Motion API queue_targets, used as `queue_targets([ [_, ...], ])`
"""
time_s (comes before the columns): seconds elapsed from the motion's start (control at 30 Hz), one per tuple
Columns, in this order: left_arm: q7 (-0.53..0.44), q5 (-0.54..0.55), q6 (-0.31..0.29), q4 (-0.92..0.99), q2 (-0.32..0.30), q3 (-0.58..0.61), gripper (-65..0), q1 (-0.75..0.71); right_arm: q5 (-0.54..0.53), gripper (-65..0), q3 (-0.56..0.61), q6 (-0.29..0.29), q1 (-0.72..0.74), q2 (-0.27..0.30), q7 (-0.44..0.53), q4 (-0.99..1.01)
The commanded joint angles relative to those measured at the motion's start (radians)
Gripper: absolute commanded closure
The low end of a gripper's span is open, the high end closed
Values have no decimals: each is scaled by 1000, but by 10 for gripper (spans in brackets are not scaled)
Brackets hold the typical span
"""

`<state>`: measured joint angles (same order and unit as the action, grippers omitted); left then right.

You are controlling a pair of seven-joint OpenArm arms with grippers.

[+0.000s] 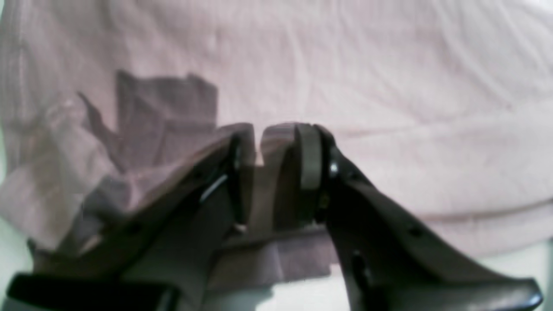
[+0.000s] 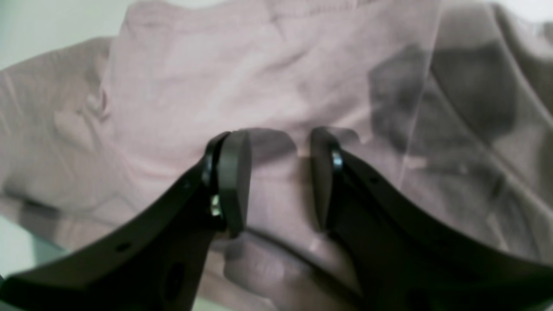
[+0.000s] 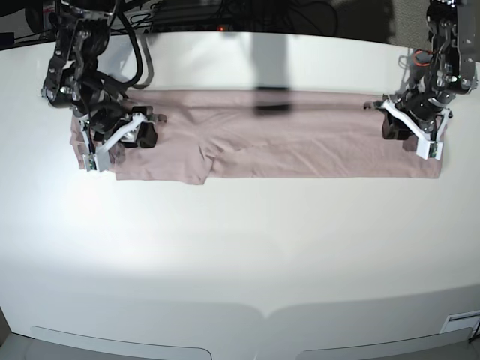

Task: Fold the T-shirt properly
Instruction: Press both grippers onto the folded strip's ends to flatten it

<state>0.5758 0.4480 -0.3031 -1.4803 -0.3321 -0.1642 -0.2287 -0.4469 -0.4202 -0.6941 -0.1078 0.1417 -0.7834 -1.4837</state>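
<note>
I see the T-shirt (image 3: 285,142) on the white table (image 3: 240,247), dark cables (image 3: 225,11) behind; left gripper (image 1: 278,142) is part open over it, right gripper (image 2: 278,172) too.

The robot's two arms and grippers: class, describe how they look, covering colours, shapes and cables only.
Both arms are black, jointed and bulky, with black cables looping near the top. The left gripper and right gripper each have two dark curved fingers ending in flat rounded pads fixed by small silvery screws. In the base view, white bracket pieces sit at the wrists.
</note>
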Motion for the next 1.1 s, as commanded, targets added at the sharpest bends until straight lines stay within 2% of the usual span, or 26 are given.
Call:
queue_targets([
  [0.0, 21, -14, 11, 24, -12, -6, -161, 17, 2, -240, -4, -4, 23, 7, 9, 0],
  [0.2, 29, -13, -52, 215, -12, -6, -161, 130, 9, -240, -4, -4, 100, 8, 8, 84],
  [0.43, 29, -13, -68, 362, -12, -6, -161, 244, 63, -240, -4, -4, 182, 8, 24, 158],
  [0.63, 33, -13, -72, 380, -12, -6, -161, 301, 99, -240, -4, -4, 270, 8, 30, 220],
  [0.93, 30, -14, -90, 380, -12, -5, -161, 298, 130, -240, -4, -4, 346, 8, 50, 330],
  [1.07, 31, -12, -90, 378, -13, -5, -161, 299, 96, -240, -4, -4, 351, 14, 57, 332],
])
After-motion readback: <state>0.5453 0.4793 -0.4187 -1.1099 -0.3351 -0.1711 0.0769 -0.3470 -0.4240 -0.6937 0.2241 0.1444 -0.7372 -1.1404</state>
